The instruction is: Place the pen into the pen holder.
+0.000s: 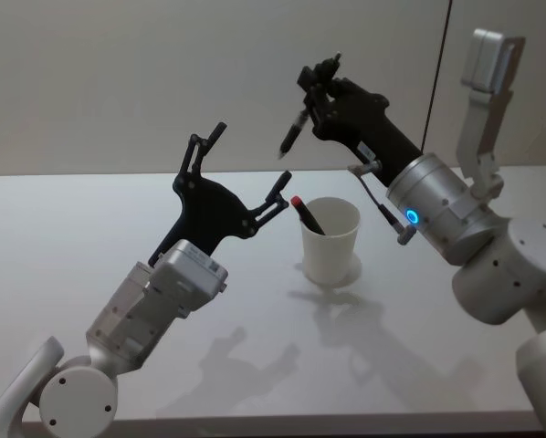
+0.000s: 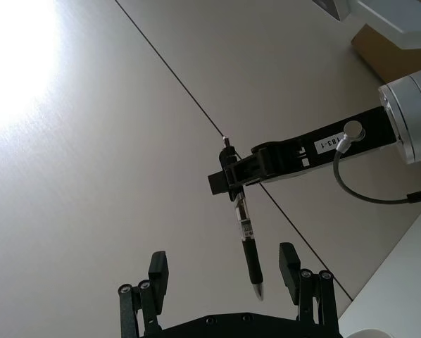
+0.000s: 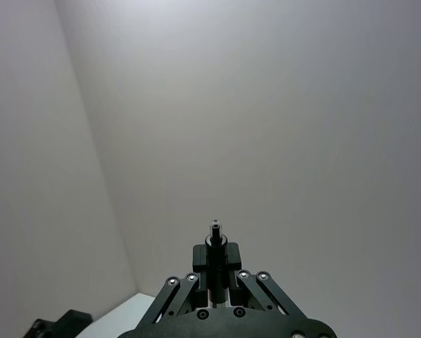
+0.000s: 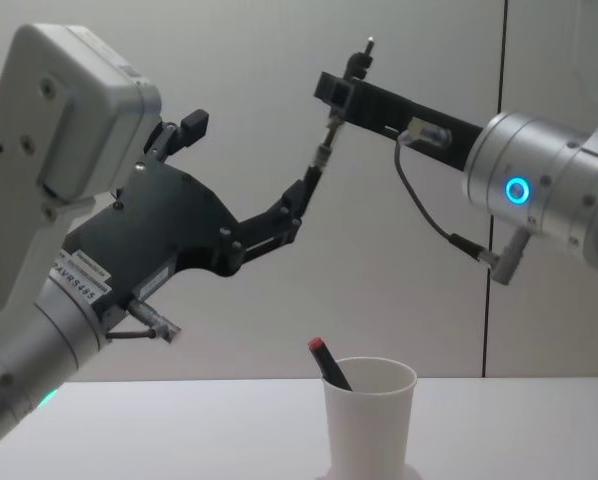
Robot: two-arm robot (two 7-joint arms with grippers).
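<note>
White table (image 1: 90, 228): spread across the lower half of the head view, bearing the holder at centre. Left gripper (image 1: 247, 172): seen centre-left of the head view, raised above the table with its fingers spread wide apart and nothing between them; in the left wrist view its fingertips (image 2: 158, 267) are seen along the lower edge, flanking the pen's lower end without touching it. Right gripper (image 1: 317, 84): found at upper centre of the head view, clamped on the upper part of the pen. Pen holder (image 1: 330, 239): a white paper cup, placed upright at the centre of the head view and at lower centre of the chest view; a red-capped pen (image 1: 305, 213) is already lodged in it, leaning against the rim. Pen (image 1: 294, 130): dark, held aloft tip down, above and somewhat left of the cup. Progress is judged partial: the pen has been lifted; alignment over the cup mouth, lowering and release are left.
</note>
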